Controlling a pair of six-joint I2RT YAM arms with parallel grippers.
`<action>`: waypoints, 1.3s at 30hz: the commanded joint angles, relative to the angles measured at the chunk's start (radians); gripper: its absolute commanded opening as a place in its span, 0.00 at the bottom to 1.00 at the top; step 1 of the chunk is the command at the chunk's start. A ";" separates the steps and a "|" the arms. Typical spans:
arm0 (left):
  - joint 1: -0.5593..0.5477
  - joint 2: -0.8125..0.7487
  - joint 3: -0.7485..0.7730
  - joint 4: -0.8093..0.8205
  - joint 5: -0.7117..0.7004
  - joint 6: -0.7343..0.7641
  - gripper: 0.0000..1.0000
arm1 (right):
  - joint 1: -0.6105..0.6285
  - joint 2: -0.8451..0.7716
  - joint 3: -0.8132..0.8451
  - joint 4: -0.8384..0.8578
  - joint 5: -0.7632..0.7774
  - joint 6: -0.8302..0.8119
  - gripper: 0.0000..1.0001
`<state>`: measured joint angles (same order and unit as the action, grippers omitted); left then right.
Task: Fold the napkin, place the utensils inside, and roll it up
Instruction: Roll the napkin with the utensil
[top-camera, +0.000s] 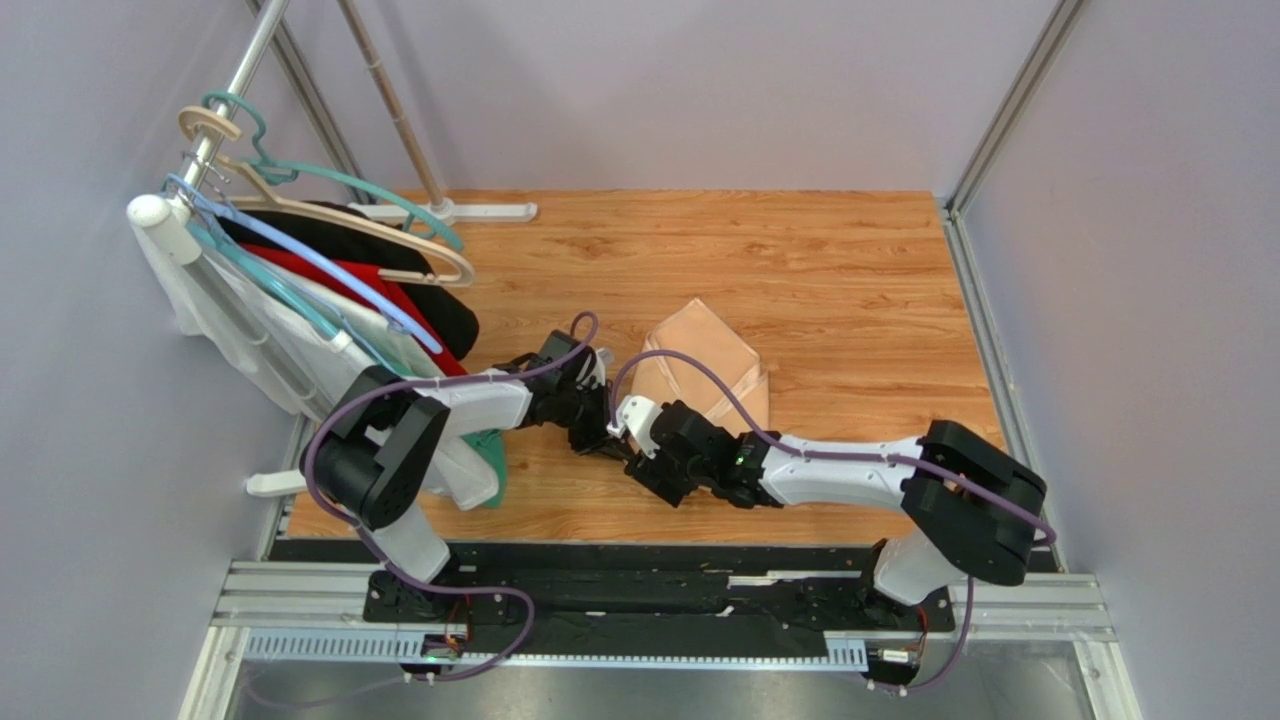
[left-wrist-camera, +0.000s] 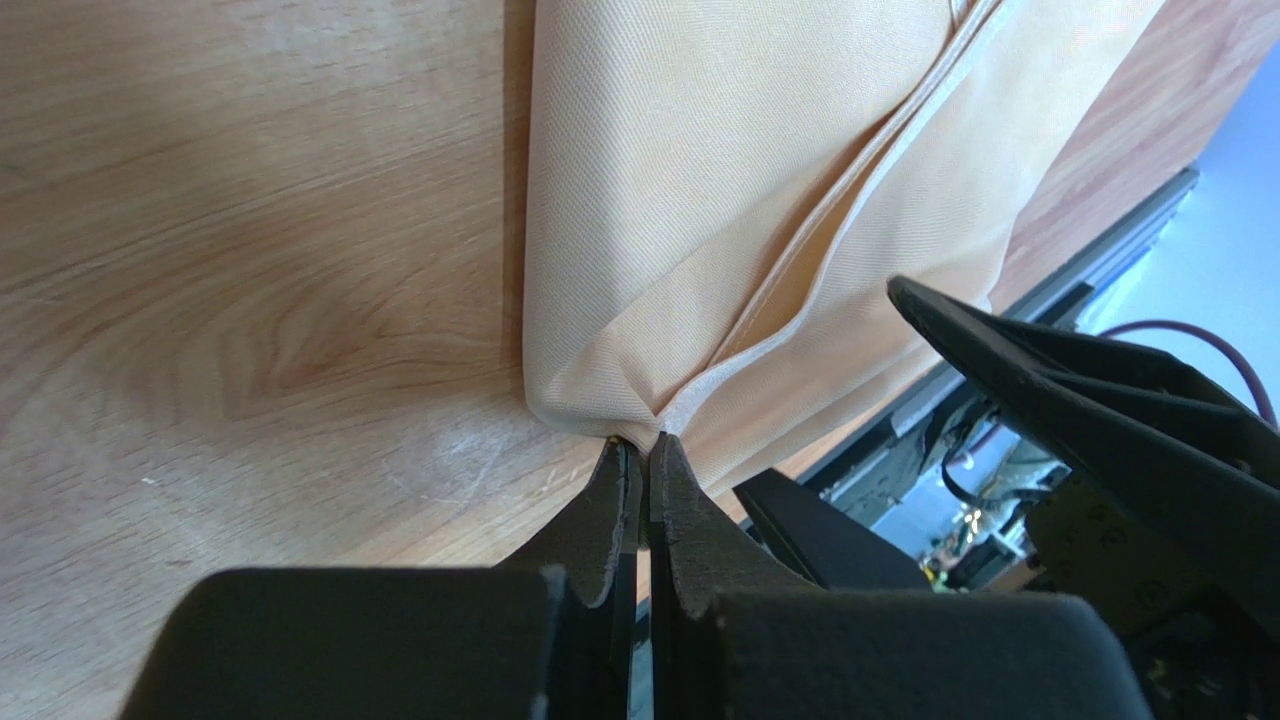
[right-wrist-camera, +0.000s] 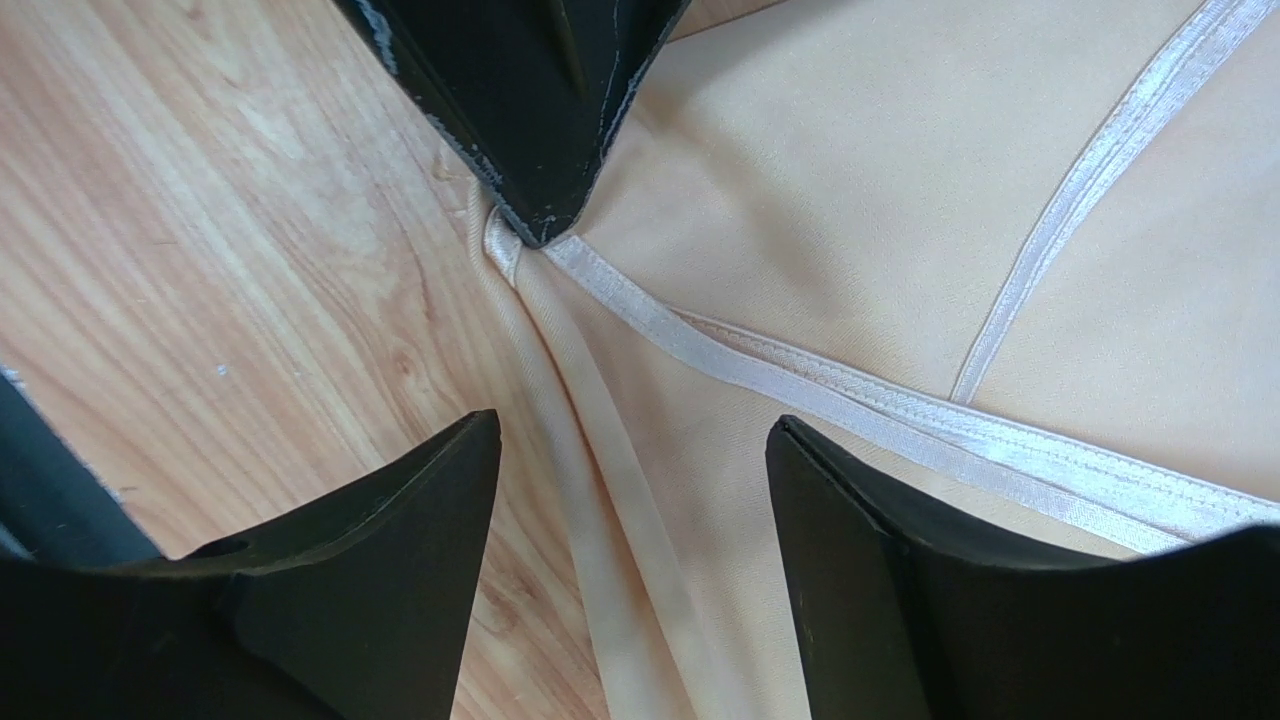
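Room: pale lilac-grey walls (top-camera: 676, 90) close in three sides, and a rack of white, red and black garments (top-camera: 383, 293) on hangers crowds the far-left corner.
Desk (top-camera: 857, 270): light wood with bare grain around the cloth. It looks smooth enough for fabric to slide.
Napkin (top-camera: 706, 368): peach-beige, lying mid-desk and already folded over. Its hemmed edges cross close to the near-left corner.
Left end effector (left-wrist-camera: 646, 450): pinched fully together on that corner, with the cloth puckered at its tips.
Right end effector (right-wrist-camera: 634, 428): spread wide and holding nothing. One finger is over wood and the other over cloth, just beside the left tips.
Utensils: not visible in any view.
Risk, layers: the pinch may catch only one ply, so a pull could peel the fold open.
Risk, crowding: the two end effectors sit very close, and closing the right one could strike the left.
Risk, drag: on this slick wood, a one-corner tug may skew the whole cloth.
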<state>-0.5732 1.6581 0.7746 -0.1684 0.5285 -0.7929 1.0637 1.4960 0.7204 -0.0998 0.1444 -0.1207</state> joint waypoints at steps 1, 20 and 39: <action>0.007 0.017 0.037 -0.013 0.088 0.018 0.00 | 0.036 0.052 0.014 0.040 0.110 -0.022 0.68; 0.042 0.020 0.060 -0.059 0.143 0.054 0.00 | 0.079 0.204 0.040 0.034 0.202 -0.016 0.15; 0.065 -0.218 0.051 -0.171 -0.102 0.152 0.57 | -0.129 0.200 0.221 -0.221 -0.402 0.004 0.00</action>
<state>-0.5148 1.4837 0.8249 -0.3378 0.4328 -0.6601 0.9703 1.6566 0.9207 -0.1940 -0.1055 -0.1234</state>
